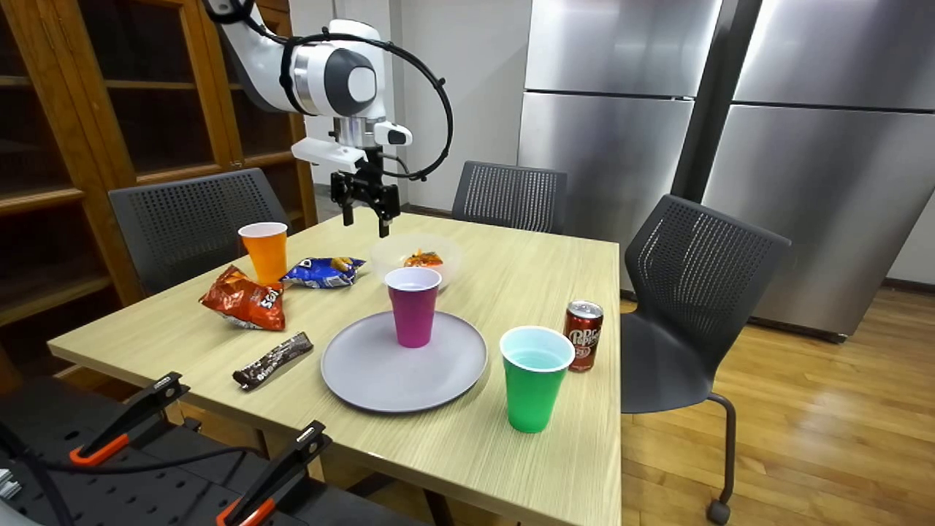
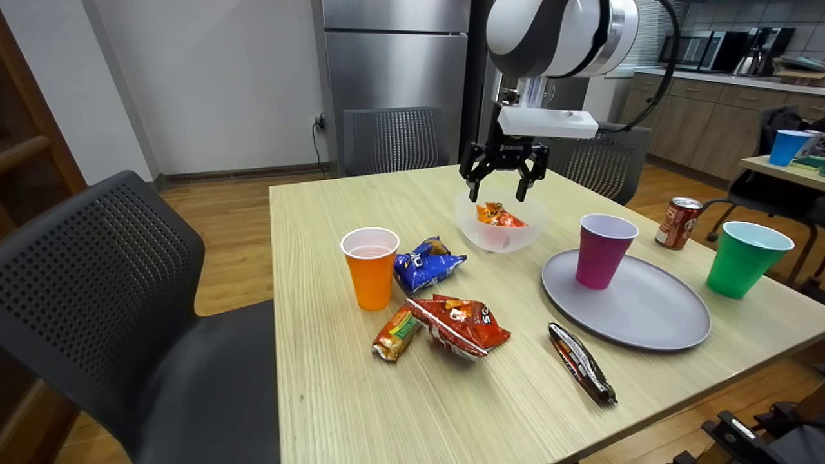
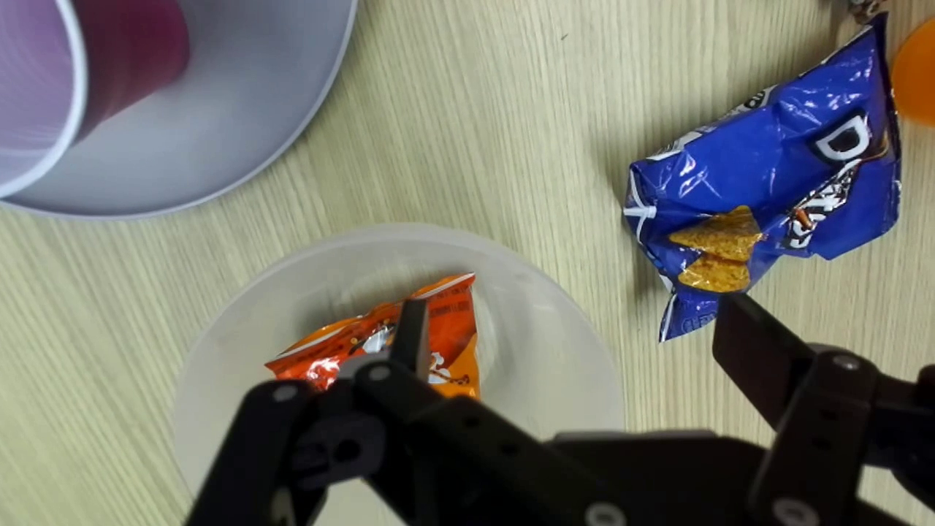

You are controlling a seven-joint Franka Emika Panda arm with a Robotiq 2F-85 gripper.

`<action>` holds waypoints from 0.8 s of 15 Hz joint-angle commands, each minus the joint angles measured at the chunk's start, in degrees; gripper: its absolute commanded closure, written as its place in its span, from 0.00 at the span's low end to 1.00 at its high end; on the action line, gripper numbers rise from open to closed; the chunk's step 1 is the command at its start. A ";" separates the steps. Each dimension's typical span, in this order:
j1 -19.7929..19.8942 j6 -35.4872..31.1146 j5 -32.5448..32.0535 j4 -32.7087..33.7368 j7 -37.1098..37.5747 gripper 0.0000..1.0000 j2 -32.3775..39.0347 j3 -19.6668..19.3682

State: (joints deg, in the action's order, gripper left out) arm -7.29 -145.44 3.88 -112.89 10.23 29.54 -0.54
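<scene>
Your gripper (image 2: 497, 191) hangs above the table (image 2: 322, 258) near the translucent bowl (image 3: 540, 343), its two fingers spread wide; in the wrist view you see one finger covering part of the orange snack bag (image 3: 454, 329), which lies inside this bowl, and the other appearing near the blue chip bag (image 3: 774, 175). Apart from the bowl, the blue chip bag lies just beside the orange cup (image 2: 372, 277), with the red chip bag (image 1: 247, 299) near both. Note the magenta cup (image 1: 413, 310) standing on the gray plate (image 1: 387, 376).
</scene>
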 commanded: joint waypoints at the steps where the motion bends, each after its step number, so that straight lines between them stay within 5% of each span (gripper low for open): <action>1: -0.74 -1.15 0.35 -0.26 3.03 0.00 0.02 0.90; 12: -5.58 -4.60 1.06 2.29 12.53 0.00 3.98 1.36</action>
State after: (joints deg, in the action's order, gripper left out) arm -11.35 -148.17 4.22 -112.58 18.86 31.57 0.90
